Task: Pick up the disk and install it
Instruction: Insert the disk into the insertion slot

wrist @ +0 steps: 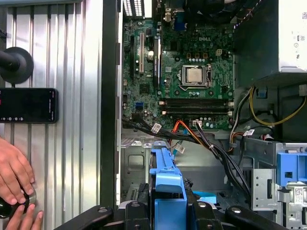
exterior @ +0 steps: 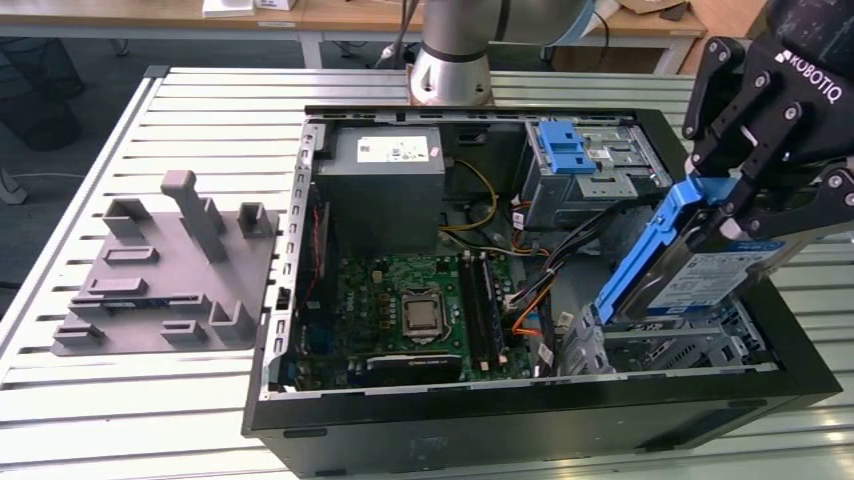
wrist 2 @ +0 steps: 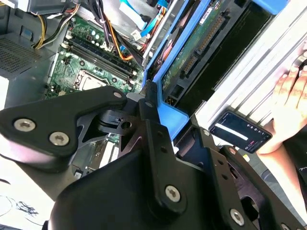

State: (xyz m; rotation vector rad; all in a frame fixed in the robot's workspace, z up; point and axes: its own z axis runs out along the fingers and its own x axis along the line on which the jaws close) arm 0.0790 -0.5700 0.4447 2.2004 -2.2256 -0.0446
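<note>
Exterior view, gripper [exterior: 731, 205] clenched on disk [exterior: 727, 278], silver-grey with blue-and-white label (steeply tilted), above case [exterior: 534, 420] corner at the exterior view's right, second wrist view, its green board [wrist 2: 192, 52] showing, first wrist view, blue bracket [wrist: 167, 189] over bay [wrist: 136, 165].

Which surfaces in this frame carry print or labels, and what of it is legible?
White maker's lettering on the housing of the gripper, which is shut on the disk.
Blue-and-white label on the disk: print too small to read.
White sticker on the power supply: too small to read.
Small white marking on the motherboard.
Screen lines on the phone: too small to read.
</note>
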